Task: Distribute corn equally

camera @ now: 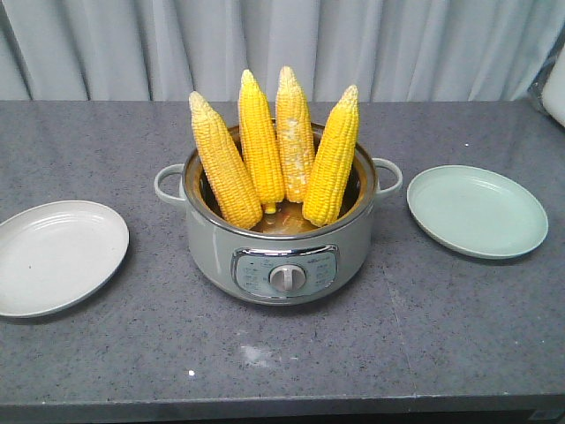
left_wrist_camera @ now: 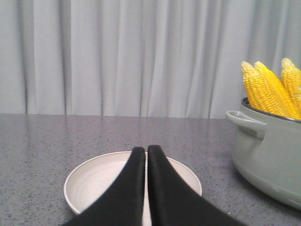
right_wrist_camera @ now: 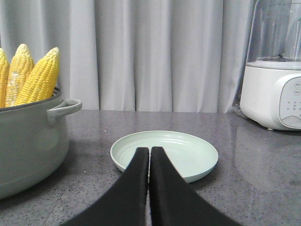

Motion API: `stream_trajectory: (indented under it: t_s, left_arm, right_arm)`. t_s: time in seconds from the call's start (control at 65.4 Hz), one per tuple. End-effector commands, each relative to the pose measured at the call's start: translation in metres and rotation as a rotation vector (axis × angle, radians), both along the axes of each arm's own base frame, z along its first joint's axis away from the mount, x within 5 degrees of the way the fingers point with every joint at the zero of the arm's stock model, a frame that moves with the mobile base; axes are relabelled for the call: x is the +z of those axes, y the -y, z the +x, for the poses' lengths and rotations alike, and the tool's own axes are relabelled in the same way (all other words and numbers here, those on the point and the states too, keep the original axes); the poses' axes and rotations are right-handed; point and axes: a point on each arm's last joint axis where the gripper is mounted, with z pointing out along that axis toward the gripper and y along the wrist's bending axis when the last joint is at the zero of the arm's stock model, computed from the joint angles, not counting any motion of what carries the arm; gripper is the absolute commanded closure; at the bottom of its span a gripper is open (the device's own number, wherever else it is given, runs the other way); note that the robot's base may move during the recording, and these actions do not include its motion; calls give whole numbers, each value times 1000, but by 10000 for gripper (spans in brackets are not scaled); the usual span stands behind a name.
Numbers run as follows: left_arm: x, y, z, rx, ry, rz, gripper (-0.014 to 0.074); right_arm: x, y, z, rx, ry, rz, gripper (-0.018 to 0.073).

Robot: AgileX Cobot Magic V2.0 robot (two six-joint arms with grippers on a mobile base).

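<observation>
The left gripper, fingers pressed together on nothing, sits at the near edge of the white plate. The right gripper, likewise closed and bare, sits at the green plate. Between the plates on the table stands the pot, with all four corn cobs upright inside, tips out. A blender stands far right, before the curtain.

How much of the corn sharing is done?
Nothing is done yet: all four corn cobs stand in the pot. The white plate and the green plate are both bare. The left gripper and right gripper are shut, holding nothing. Left to do: two cobs onto each plate.
</observation>
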Motion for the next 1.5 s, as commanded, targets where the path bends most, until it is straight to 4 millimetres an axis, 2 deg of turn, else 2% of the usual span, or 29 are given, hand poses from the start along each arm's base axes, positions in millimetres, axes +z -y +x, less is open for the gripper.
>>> stream_trajectory:
  t_s: [0.0, 0.321, 0.459, 0.535, 0.581, 0.78, 0.902, 1.009, 1.132, 1.224, 1.331, 1.484]
  left_arm:
    - [13, 0, -4, 2, 107, -16, 603]
    - [13, 0, -4, 2, 107, -16, 603]
    - [19, -1, -5, 3, 150, -20, 603]
    - [34, -1, -9, -1, 196, -39, 603]
    - [46, -1, -12, -5, 217, -51, 603]
    - [117, 0, -22, -16, 208, -61, 603]
    - [160, 1, -14, -20, 114, -59, 603]
    - [190, 2, -1, -22, -32, -53, 603]
    - [208, 3, 24, -24, -209, -47, 603]
    - [213, 3, 43, -25, -325, -42, 603]
    - [208, 4, 61, -24, -405, -41, 603]
    - [201, 4, 71, -23, -464, -41, 603]
  right_arm:
    - [4, 1, -1, -10, 72, -13, 569]
    - [4, 1, -1, -10, 72, -13, 569]
    - [12, 1, -3, -13, 153, 12, 569]
    - [22, 2, -3, -2, 146, 110, 569]
    - [32, 1, -4, 4, 119, 112, 569]
    - [98, -2, -8, 23, -7, 16, 569]
    - [140, -3, -2, 36, -66, 0, 569]
    - [168, -4, 10, 40, -104, -7, 569]
    - [189, -5, 32, 43, -160, -12, 569]
    - [193, -5, 50, 45, -214, -13, 569]
    - [185, -6, 65, 51, -302, -8, 569]
    - [177, -6, 77, 54, -381, -9, 569]
